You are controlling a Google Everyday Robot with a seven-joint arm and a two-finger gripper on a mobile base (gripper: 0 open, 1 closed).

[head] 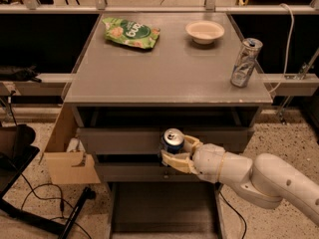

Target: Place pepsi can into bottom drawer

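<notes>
The pepsi can [173,140], dark blue with a silver top, is upright in my gripper [178,152]. The cream fingers are shut around it. The gripper holds the can in front of the upper drawer fronts, below the cabinet top's front edge. My white arm [259,179] reaches in from the lower right. The bottom drawer [162,210] is pulled out below the can, its flat grey floor showing at the bottom of the view.
On the grey cabinet top [164,68] lie a green chip bag [130,32], a white bowl [205,32] and a tall slim silver can [245,62] at the right edge. A cardboard box [67,153] stands left of the cabinet. Cables lie on the floor at left.
</notes>
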